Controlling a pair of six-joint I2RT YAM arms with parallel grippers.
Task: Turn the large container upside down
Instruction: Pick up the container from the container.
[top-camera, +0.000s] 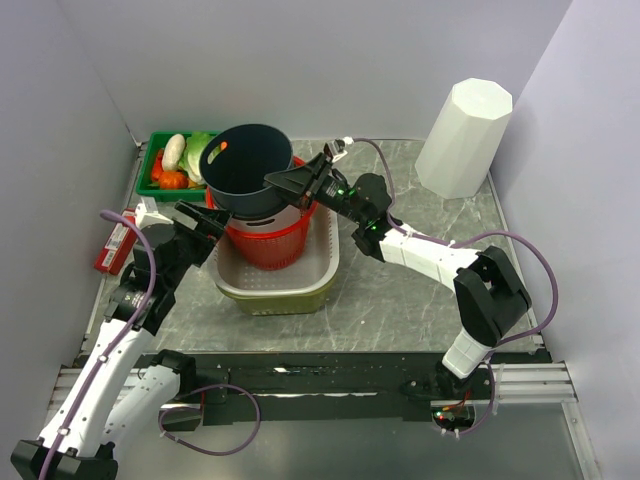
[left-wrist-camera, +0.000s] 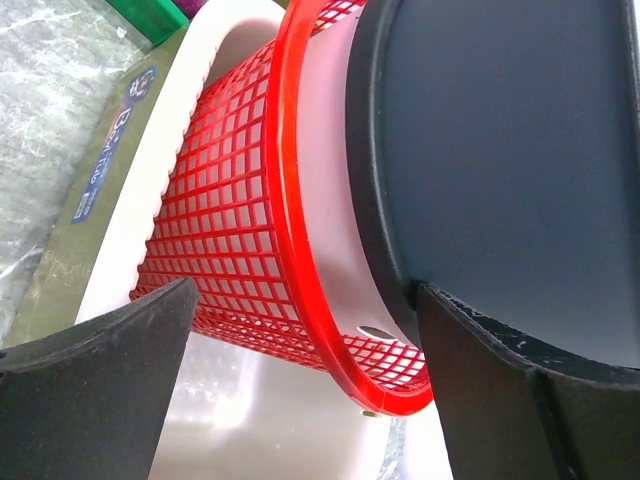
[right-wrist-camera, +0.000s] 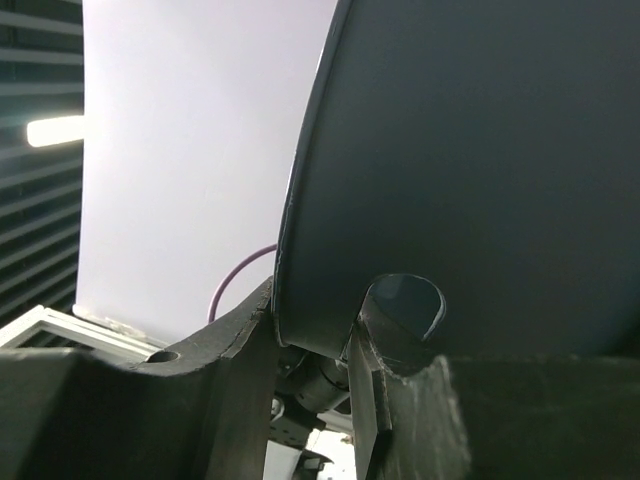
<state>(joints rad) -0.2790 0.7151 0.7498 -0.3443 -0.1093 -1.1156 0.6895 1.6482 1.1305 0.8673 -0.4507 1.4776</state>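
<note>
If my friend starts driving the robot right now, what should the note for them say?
Left gripper: open, holding nothing, beside the red basket.
Right gripper: shut on the rim of the dark container.
Where things are: the dark container is tilted above the red basket, mouth facing up and leftward. The red basket sits in the white tub.
Done: container gripped and partly tipped.
Left: turn it fully mouth down, then set it down.
</note>
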